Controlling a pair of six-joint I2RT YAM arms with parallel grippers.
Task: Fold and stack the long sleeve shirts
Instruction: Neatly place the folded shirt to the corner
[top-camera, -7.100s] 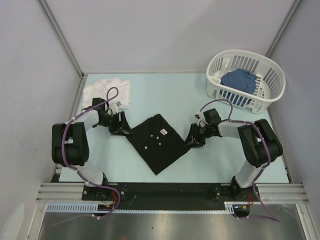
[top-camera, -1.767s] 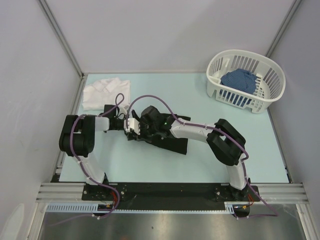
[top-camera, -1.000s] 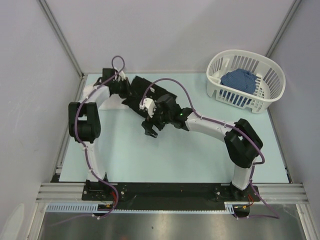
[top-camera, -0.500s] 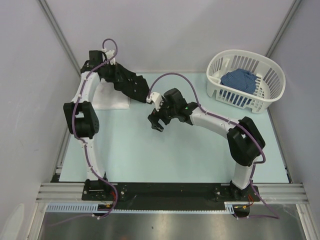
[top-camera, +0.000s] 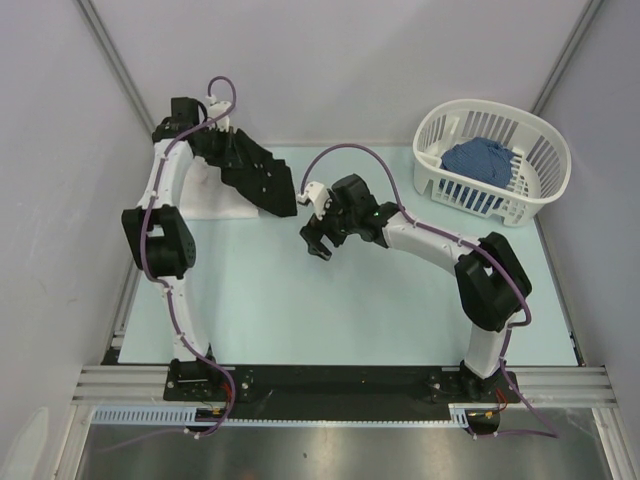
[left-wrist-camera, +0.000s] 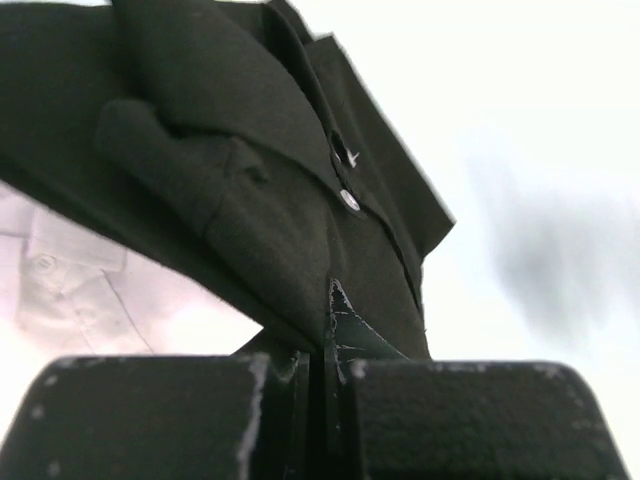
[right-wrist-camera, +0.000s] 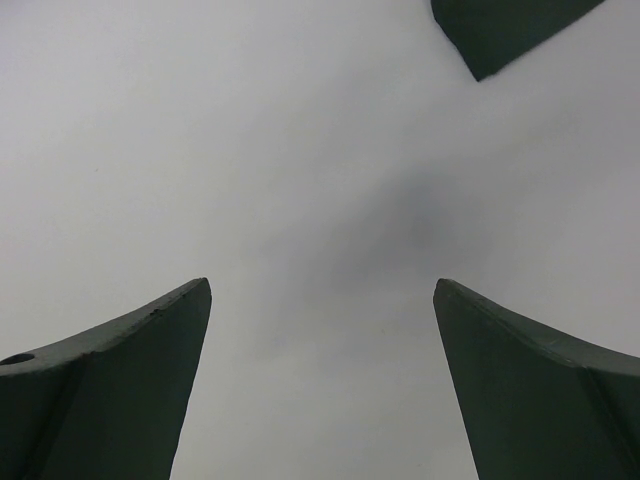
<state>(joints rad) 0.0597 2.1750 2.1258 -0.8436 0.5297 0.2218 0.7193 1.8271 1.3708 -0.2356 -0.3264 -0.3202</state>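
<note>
While the black shirt (top-camera: 258, 178) hangs folded above the far left of the counter (top-camera: 380, 300), its long axis slants from the far-left corner down toward the middle. The white shirt (top-camera: 215, 197) lies flat under its upper half, partly hidden. Clenched on the cloth at that upper end, the left pincer (top-camera: 222, 143) carries the whole bundle; its wrist view shows fabric nipped between closed fingers, with collar and buttons in sight. Setting it down squarely looks to hinge on swinging that slanted axis into line with the white shirt below. Off to the right, the right pincer (top-camera: 317, 240) hovers released and holds nothing, just apart from the black shirt's low corner, so the left arm is the nearer one
</note>
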